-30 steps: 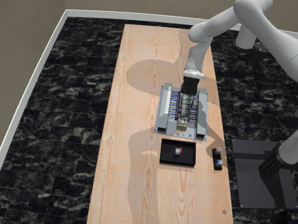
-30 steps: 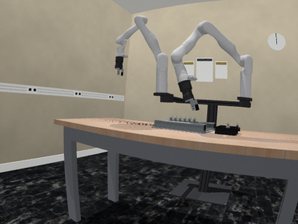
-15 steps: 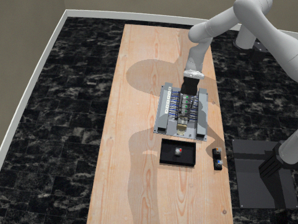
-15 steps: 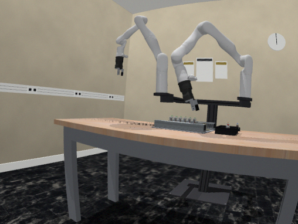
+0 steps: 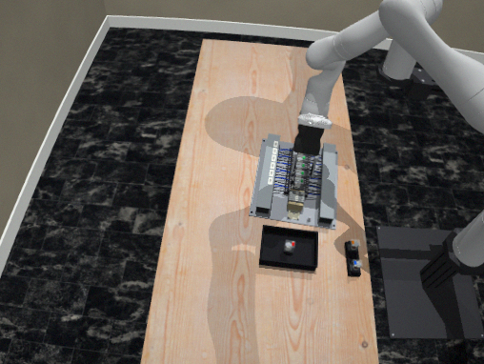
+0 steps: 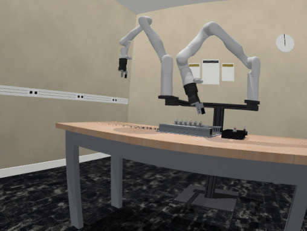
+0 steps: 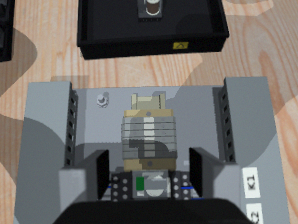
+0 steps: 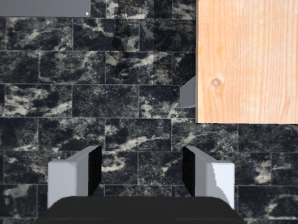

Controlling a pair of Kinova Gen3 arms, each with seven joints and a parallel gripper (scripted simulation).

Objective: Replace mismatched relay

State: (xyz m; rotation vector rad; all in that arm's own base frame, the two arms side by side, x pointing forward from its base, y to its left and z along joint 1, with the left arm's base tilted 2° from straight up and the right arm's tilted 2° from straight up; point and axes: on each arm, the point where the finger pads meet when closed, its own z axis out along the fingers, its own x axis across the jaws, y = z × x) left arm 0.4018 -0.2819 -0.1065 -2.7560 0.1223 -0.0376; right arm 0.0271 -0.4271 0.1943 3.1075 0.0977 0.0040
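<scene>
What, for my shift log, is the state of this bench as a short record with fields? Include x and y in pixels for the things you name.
Panel: on the table, [image 5: 263,197] [image 6: 184,129] [image 7: 45,110]; six relays in a row
Buttons readable from above: green [image 5: 302,172]; some hidden
Tray [image 5: 305,238] [image 6: 232,136] [image 7: 135,49]: one red-button relay [image 5: 290,246] [image 6: 234,129] [image 7: 151,7]
Rack [image 5: 354,273] [image 7: 5,47]: orange spare [image 5: 352,244], blue spare [image 5: 356,263]
Left gripper [image 6: 200,112] [image 7: 149,165]: open, above panel
Right gripper [image 6: 124,76] [image 8: 142,163]: open, off the table
</scene>
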